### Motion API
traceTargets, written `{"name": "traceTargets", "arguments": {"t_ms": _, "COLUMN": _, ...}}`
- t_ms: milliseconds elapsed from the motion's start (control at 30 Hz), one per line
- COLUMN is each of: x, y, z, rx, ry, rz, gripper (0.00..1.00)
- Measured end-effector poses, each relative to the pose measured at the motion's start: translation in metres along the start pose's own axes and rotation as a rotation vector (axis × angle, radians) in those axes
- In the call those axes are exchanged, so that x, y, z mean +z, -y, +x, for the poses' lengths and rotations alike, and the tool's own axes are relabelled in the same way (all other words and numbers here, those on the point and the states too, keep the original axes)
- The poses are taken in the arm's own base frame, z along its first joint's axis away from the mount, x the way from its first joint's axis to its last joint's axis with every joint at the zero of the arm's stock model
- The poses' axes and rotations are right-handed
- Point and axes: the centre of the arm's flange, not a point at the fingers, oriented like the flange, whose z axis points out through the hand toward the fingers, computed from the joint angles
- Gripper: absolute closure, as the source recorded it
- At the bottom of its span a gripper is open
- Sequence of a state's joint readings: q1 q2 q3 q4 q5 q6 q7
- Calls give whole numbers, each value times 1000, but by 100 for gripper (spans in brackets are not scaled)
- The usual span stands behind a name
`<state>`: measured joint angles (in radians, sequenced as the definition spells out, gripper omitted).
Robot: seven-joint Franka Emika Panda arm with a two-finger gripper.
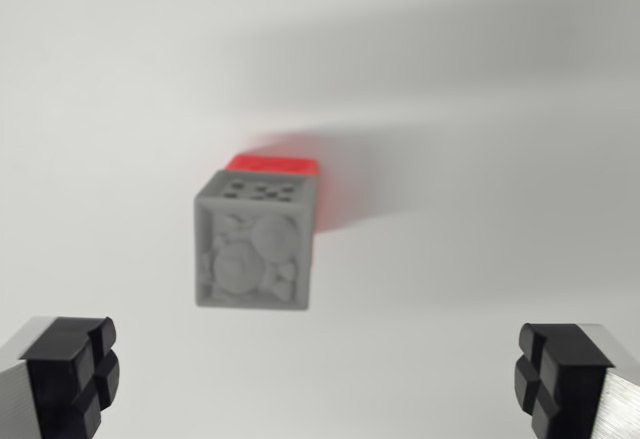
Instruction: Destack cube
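Left finger pad (70,374): low in the wrist view's left corner, touching nothing.
Grey cube (255,241): centre frame, patterned face toward the camera, a bit blurred.
Red cube (272,164): peeking out just behind the grey one, touching it.
Gripper (315,379): spread wide, nothing in its grasp, cubes well apart from both pads.
Surface (480,159): plain white, shadow streaking to the wrist view's right.

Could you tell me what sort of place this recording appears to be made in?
Probably a lab test bench: a bare white surface holds only a grey cube stacked over a red cube, with the open gripper hovering above.
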<state>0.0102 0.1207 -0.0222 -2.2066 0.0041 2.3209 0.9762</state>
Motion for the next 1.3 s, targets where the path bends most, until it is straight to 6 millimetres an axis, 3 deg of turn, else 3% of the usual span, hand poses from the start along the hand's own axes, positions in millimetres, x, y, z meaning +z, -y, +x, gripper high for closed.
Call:
{"name": "traceTargets", "arguments": {"t_ms": 533, "x": 47, "y": -2, "z": -46, "rx": 25, "ry": 0, "rz": 2, "gripper": 0}}
{"name": "traceTargets", "arguments": {"t_ms": 1300, "x": 135, "y": -3, "z": -45, "rx": 27, "ry": -1, "rz": 1, "gripper": 0}}
